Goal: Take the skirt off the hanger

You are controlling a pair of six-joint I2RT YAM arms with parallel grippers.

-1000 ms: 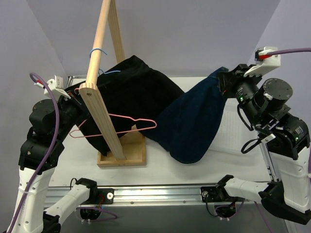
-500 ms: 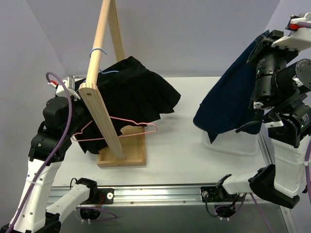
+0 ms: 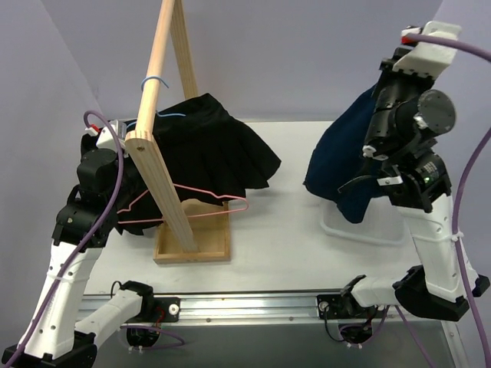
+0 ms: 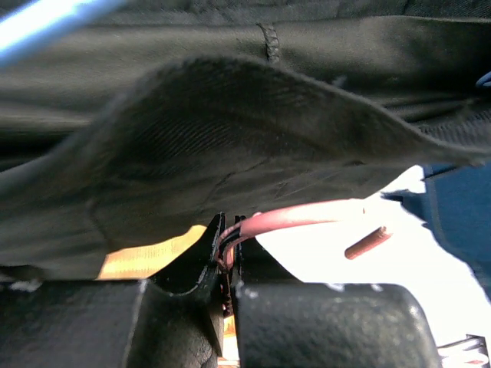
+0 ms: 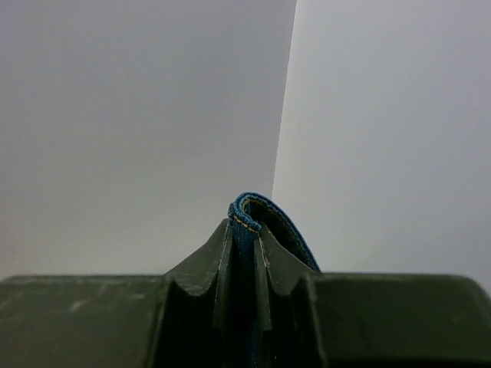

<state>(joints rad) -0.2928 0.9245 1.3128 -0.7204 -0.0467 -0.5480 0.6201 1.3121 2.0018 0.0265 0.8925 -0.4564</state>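
Note:
A dark blue denim skirt (image 3: 345, 161) hangs free at the right, above a white bin (image 3: 360, 228). My right gripper (image 5: 244, 230) is raised high and shut on the skirt's folded edge (image 5: 250, 208). The pink wire hanger (image 3: 219, 196) is held bare beside the wooden rack, well above the table. My left gripper (image 4: 229, 247) is shut on the hanger's wire (image 4: 307, 217); in the top view black cloth mostly hides it. The blue skirt touches neither the hanger nor the rack.
A tall wooden rack (image 3: 163, 180) on a box base (image 3: 201, 247) stands at centre left. A black pleated skirt (image 3: 211, 146) hangs from it, just above the pink hanger, and fills the left wrist view (image 4: 230, 130). A blue hook (image 3: 156, 80) loops the rack's top bar.
The right gripper pulled the blue skirt away from the pink hanger, up and to the right over the white bin. The left arm shifted slightly with the hanger, which is still bare.

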